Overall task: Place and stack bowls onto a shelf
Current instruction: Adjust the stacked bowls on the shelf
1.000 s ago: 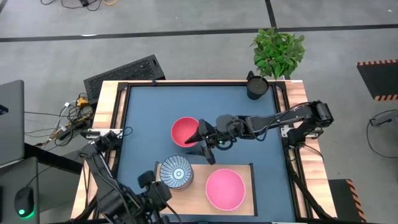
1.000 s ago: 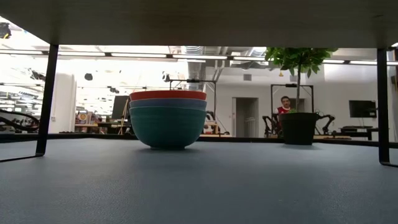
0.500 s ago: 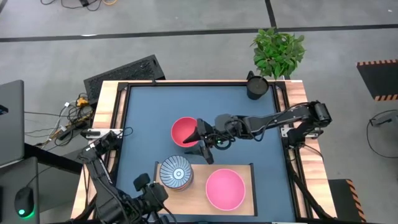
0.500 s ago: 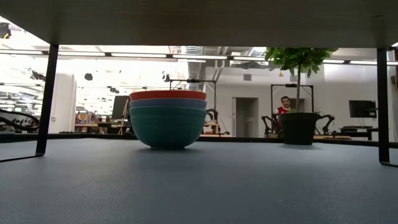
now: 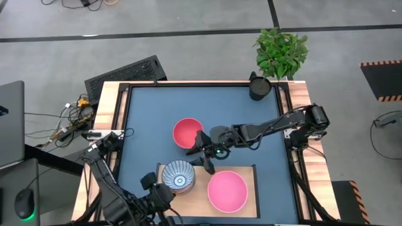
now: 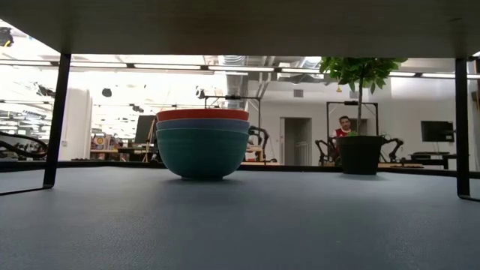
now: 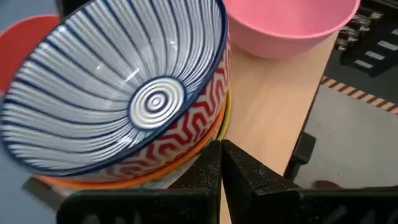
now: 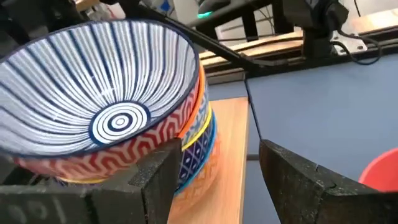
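Right gripper point(image 5: 204, 158) hangs partly open, empty, beside the striped bowl point(image 5: 178, 174) topping the patterned stack on the shelf point(image 5: 246, 207). Left gripper point(image 7: 221, 163) shut, empty. Recommend seating 1 finger inside the rim, squarely, before any closing.

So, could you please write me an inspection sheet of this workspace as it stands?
Surface: dark blue tabletop; wooden shelf at its near edge.
Job's things: patterned bowl stack and pink bowl on the shelf; red bowl tops a stack on the tabletop.
Clutter: dark plant pot, far corner.
Grippers: right gripper open beside the patterned stack; left gripper shut by the shelf.
Cables: loose bundle off the table's left.
Surroundings: potted plant, keyboard, person far behind.
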### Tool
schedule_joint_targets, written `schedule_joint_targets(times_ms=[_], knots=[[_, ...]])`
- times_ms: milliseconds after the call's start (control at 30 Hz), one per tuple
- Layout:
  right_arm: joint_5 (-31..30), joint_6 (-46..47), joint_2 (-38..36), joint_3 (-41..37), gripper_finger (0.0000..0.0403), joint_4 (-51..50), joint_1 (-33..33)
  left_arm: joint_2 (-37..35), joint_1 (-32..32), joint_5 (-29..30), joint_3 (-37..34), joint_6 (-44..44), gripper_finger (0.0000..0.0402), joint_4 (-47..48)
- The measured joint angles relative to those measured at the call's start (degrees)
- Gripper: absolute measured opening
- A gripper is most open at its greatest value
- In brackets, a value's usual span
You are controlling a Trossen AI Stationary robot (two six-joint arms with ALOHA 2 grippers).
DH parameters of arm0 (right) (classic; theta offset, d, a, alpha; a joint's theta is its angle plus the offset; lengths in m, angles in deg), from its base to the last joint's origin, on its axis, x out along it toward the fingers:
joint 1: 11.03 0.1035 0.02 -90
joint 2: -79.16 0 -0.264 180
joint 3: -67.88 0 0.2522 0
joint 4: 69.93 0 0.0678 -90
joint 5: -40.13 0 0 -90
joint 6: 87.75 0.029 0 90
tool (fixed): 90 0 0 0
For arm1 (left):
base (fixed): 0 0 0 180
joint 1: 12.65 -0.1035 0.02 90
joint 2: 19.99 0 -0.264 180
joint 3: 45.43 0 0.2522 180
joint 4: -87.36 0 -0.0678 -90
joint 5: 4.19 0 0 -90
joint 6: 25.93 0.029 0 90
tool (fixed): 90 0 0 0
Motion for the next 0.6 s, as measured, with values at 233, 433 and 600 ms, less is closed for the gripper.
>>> schedule_joint_targets(times_ms=[233, 433, 600], knots=[[0.05, 0.01, -0.05, 0.04, 0.0249, -2.34, 0.09, 1.78, -0.57, 1.5, 0.11, 0.62, 0.0, -0.18], [0.04, 0.05, -0.08, 0.07, 0.0249, -2.28, 0.11, 3.07, -0.46, 3.64, -0.34, -1.32, 0.0, -1.17], [0.09, 0.08, -0.1, 0.07, 0.0249, -2.31, 0.11, 4.04, -0.57, 3.9, -1.03, -2.42, 0.0, -2.63]])
